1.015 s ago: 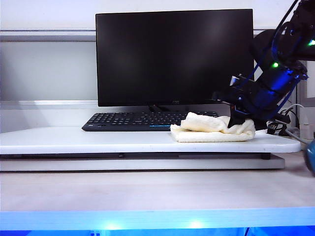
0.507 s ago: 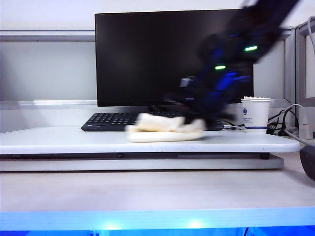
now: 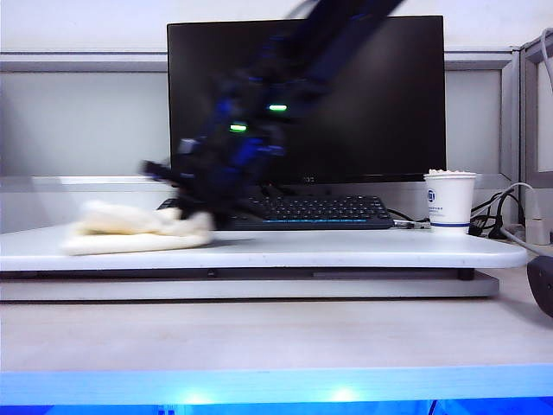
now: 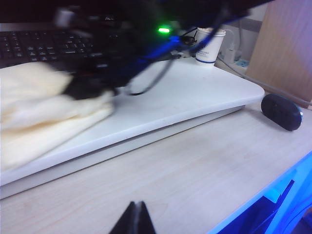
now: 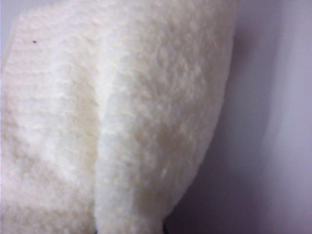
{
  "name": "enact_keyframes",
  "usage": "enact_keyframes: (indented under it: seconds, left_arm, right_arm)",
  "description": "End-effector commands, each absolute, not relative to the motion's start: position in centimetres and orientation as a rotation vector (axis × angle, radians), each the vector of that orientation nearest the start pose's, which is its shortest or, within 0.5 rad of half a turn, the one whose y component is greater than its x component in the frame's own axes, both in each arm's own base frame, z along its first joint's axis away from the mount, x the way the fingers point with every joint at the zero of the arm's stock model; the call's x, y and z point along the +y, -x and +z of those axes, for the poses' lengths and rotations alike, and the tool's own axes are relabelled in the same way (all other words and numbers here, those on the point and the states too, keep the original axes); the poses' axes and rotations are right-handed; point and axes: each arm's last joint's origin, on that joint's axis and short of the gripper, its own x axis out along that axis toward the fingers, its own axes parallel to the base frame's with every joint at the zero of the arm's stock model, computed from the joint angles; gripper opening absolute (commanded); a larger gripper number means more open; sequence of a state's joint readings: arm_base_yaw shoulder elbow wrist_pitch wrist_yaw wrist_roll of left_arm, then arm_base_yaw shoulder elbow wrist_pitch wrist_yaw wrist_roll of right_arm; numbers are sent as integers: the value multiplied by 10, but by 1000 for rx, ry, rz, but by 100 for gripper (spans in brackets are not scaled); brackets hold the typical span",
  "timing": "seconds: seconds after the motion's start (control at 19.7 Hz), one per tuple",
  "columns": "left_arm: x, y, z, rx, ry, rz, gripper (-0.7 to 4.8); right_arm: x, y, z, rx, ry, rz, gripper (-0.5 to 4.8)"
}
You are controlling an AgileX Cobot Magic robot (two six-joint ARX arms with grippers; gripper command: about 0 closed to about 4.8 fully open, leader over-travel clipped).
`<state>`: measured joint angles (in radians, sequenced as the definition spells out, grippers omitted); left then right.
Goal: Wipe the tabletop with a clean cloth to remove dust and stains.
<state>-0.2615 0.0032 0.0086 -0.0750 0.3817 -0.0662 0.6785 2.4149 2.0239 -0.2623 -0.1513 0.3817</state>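
Cream-yellow towelling fills my right wrist view: the cloth lies bunched on the tabletop, well to the left of the monitor as the exterior view shows it, past the monitor's left edge. My right gripper reaches across in front of the monitor and sits at the cloth's monitor-side end, shut on the towel as far as I can judge, though blur hides the fingertips. My left gripper hangs over the lower wooden desk, in front of the monitor and away from the board, its two tips pressed together on nothing. To wipe well, I think I should keep the bundle flat and pressed down, not let it ride up on its folds, and stop short of the board's left edge so the towel does not drop off it. The strip close before the keyboard probably wants a separate pass. One container stands here: a paper cup right of the monitor on the board; its rim looks lumpy white, but what is in it I cannot tell. I would keep sweeps clear of it.
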Motion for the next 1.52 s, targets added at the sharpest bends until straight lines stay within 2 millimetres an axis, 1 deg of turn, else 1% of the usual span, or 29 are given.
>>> enact_keyframes:
  seconds: [0.05, 0.1, 0.15, 0.25, 0.36, 0.41, 0.51, 0.61, 0.81, 1.07, 1.12, 1.22, 1.32, 1.47, 1.52]
  left_arm:
    - [-35, -89, 159, 85, 71, -639, -6]
    - [-35, -89, 159, 89, 82, -638, -6]
    - [-35, -89, 159, 91, 87, -637, -6]
    - [-35, -89, 159, 91, 87, -637, -6]
    - [-35, -89, 159, 91, 87, -637, -6]
    - [-35, -89, 159, 91, 87, -637, -6]
    - [-35, -89, 159, 91, 87, -637, -6]
    - [-35, -89, 159, 91, 87, -637, -6]
    - [-35, -89, 159, 91, 87, -637, -6]
    - [-35, -89, 159, 91, 87, -636, -6]
    - [-35, -89, 159, 91, 87, -636, -6]
    - [-35, -89, 159, 91, 87, -636, -6]
    - [-35, -89, 159, 91, 87, -636, -6]
    - [-35, -89, 159, 91, 87, -636, -6]
    - [-35, -89, 159, 91, 87, -636, -6]
  right_arm:
    - [378, -416, 184, 816, -175, 725, -6]
    - [385, -415, 186, 809, -179, 735, -6]
    - [388, -415, 188, 804, -196, 735, -6]
    - [385, -416, 187, 810, -188, 706, -6]
    - [375, -422, 184, 847, -181, 672, -6]
    - [365, -427, 181, 879, -173, 637, -6]
    - [353, -434, 178, 907, -157, 595, -6]
    - [337, -441, 176, 921, -96, 527, -6]
    - [320, -450, 178, 931, -84, 483, -6]
    - [316, -451, 194, 867, -73, 464, -6]
    - [313, -448, 195, 853, -86, 464, -6]
    - [302, -440, 189, 853, -102, 456, -6]
    - [281, -431, 178, 851, -133, 432, -6]
    - [228, -410, 165, 827, -176, 357, -6]
    - [211, -405, 164, 825, -190, 330, -6]
